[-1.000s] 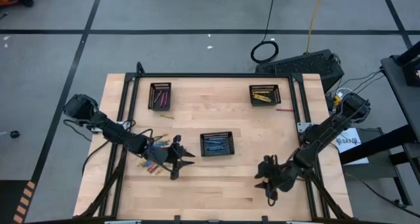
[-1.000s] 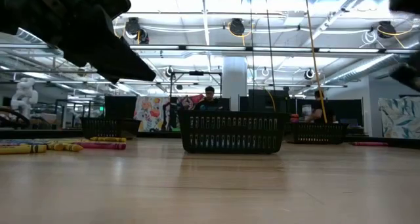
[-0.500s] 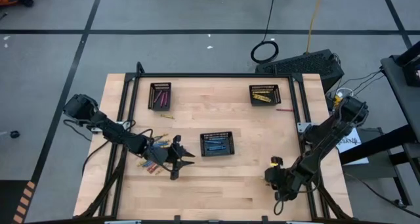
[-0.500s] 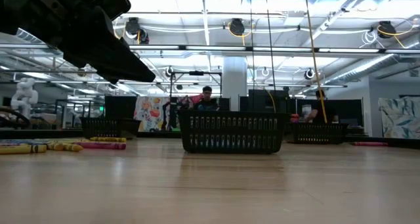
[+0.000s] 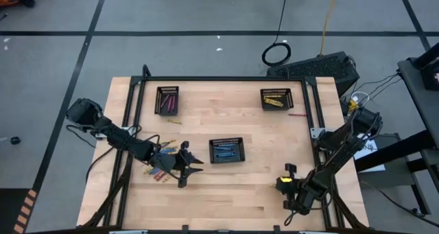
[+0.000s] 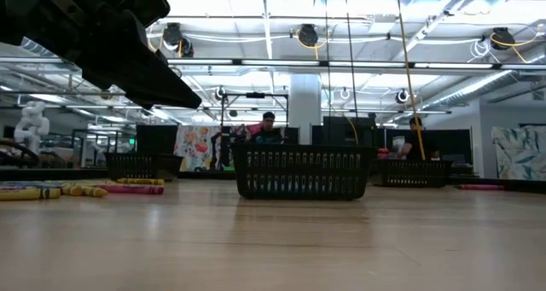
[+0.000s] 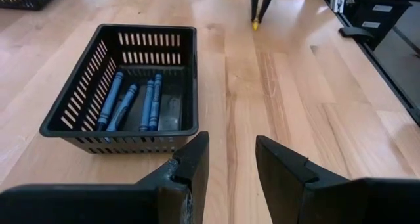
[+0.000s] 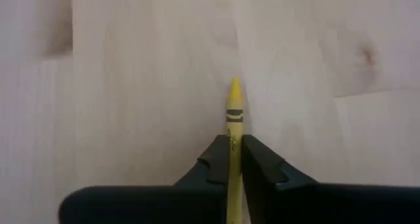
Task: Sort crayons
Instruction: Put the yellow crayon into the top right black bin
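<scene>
My right gripper (image 5: pixel 282 184) is near the table's front right, shut on a yellow crayon (image 8: pixel 234 115); its fingers point steeply down. My left gripper (image 7: pixel 231 148) hovers open and empty just left of the centre black tray (image 5: pixel 226 150), which holds several blue crayons (image 7: pixel 134 106). Loose crayons (image 5: pixel 156 171) lie flat on the wood behind the left gripper. A far-left tray (image 5: pixel 167 100) holds pink crayons and a far-right tray (image 5: pixel 276 99) holds yellow ones. My right gripper pinches the yellow crayon's wrapped shaft (image 8: pixel 233 142) between its two fingers, which lie along the crayon. The fingers come from above, slanting down. The pointed tip (image 8: pixel 234 87) sticks out past the fingertips toward the wood; I cannot tell if it touches the table.
A single pink crayon (image 5: pixel 296 114) lies near the far-right tray and a yellow one (image 5: pixel 173 121) below the far-left tray. Black frame rails (image 5: pixel 317 124) run along both table sides. Bare wood lies between the centre tray and the right gripper.
My right gripper has sunk toward the table and shifted toward the right edge, tipping more steeply downward, and its fingers have closed; yellow now shows at its tip.
</scene>
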You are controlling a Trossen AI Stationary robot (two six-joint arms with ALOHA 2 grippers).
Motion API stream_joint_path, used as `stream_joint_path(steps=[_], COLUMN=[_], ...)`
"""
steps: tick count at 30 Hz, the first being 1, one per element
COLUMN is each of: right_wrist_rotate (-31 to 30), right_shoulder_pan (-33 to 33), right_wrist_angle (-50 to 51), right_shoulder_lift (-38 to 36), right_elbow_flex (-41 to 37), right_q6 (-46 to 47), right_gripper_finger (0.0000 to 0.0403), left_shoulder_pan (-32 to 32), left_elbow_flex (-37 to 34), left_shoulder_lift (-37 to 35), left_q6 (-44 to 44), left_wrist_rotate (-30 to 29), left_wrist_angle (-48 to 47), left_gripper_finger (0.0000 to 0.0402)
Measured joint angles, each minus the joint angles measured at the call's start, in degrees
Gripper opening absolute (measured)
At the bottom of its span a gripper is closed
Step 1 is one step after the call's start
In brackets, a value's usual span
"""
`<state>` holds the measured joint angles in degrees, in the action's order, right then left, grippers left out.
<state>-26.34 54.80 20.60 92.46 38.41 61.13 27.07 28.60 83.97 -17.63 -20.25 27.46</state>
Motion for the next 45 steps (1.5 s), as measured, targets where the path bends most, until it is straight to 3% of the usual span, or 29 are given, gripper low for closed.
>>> stream_joint_path(steps=[3,8,11,14,18,22,29,33,38,45], right_wrist_rotate=[-9.6,-39.7,-45.5,-40.4,-23.6,-12.7,-7.8,-6.8,2.6,9.2], right_shoulder_pan=[0.4,-1.9,-5.8,-12.3,-23.7,-34.8,-53.8,-67.2,-80.8,-89.5], right_wrist_angle=[-3.7,-13.5,-14.8,-14.9,-15.0,-13.5,-1.7,3.5,1.5,0.7], right_shoulder_lift=[-0.1,-1.7,-3.8,-8.5,-14.8,-21.1,-28.8,-29.3,-25.5,-17.6], right_elbow_flex=[-0.1,-0.1,-0.3,-0.3,-0.2,-0.2,-0.2,-0.2,-0.2,2.8], right_q6=[1.1,-6.4,-14.9,-23.9,-40.4,-52.7,-69.9,-72.5,-77.5,-87.6], right_gripper_finger=[0.0008,0.0003,0.0001,0.0001,0.0001,0.0001,0.0,0.0,0.0,0.0], left_shoulder_pan=[0.0,0.0,-0.1,-0.1,-0.1,-0.1,-0.1,-0.1,-0.1,-0.1], left_elbow_flex=[0.0,0.0,0.0,0.0,0.0,0.0,0.0,0.0,0.0,0.0], left_shoulder_lift=[0.0,0.0,0.0,0.0,0.0,0.0,0.0,0.0,0.0,0.0], left_q6=[0.0,0.3,0.5,0.5,0.5,0.1,0.0,0.0,0.0,0.0], left_wrist_rotate=[-0.2,-2.0,-2.5,-2.5,-2.5,-2.5,-2.5,-2.5,-2.5,-2.5], left_wrist_angle=[0.1,0.5,0.5,0.3,0.3,-0.1,-0.1,-0.1,0.1,0.0], left_gripper_finger=[0.0123,0.0123,0.0123,0.0123,0.0123,0.0123,0.0123,0.0123,0.0123,0.0123])
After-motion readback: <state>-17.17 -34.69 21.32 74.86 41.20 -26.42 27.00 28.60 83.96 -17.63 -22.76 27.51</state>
